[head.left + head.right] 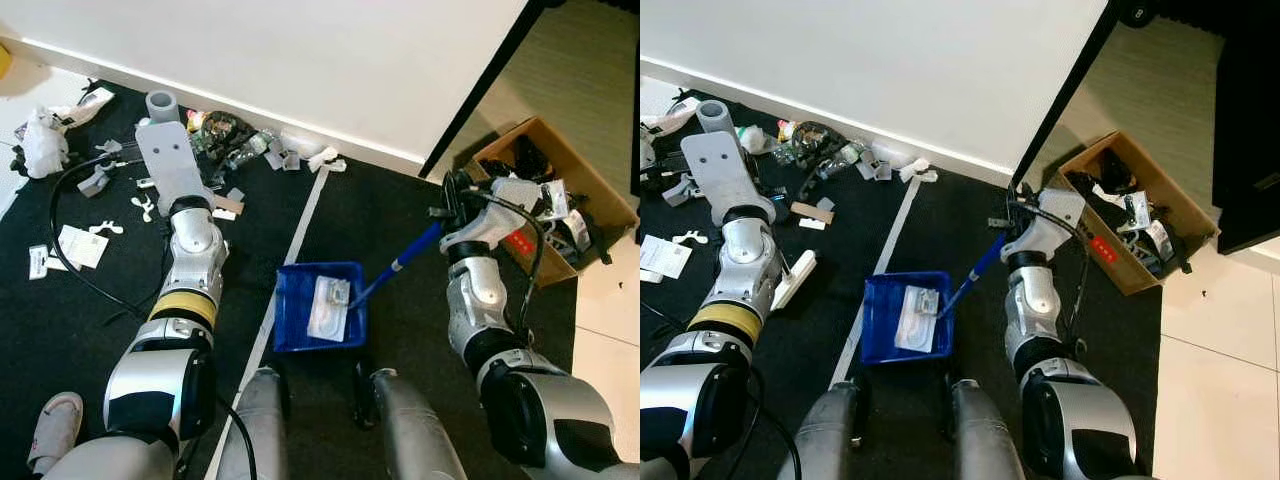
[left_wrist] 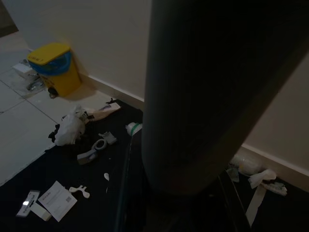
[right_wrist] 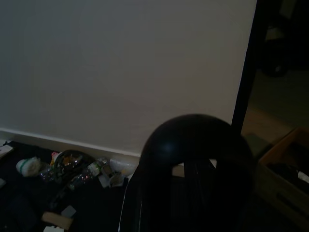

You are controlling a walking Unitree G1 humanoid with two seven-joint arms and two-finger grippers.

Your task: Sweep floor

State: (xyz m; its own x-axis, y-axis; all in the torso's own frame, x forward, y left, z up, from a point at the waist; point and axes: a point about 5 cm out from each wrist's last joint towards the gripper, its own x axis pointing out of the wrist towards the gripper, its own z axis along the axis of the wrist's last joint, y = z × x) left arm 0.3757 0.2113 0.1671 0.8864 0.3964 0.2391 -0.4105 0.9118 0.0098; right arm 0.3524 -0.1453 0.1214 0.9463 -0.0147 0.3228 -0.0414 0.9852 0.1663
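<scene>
A black mat (image 1: 400, 230) covers the floor up to the white wall (image 1: 330, 60), whose baseboard bounds it at the far edge. White tiles (image 1: 1220, 340) begin past the mat's right edge, where an open cardboard box (image 1: 585, 205) of clutter sits. A white stripe (image 1: 300, 240) runs across the mat from the wall toward the robot. Right of it the mat is mostly bare. Left of it, litter (image 1: 230, 140) crowds the baseboard, and paper scraps (image 1: 75, 245) and a black cable (image 1: 70, 255) lie scattered.

The blue dustpan (image 1: 290, 320) lies just right of the stripe, holding white packaging (image 1: 330, 305). Its blue handle (image 1: 400, 265) slopes up to the right tool (image 1: 452, 205), which appears clenched on it. The left tool (image 1: 165, 150) reaches toward the litter, carrying a grey broom pole (image 2: 203, 96); I cannot tell how its fingers stand.
</scene>
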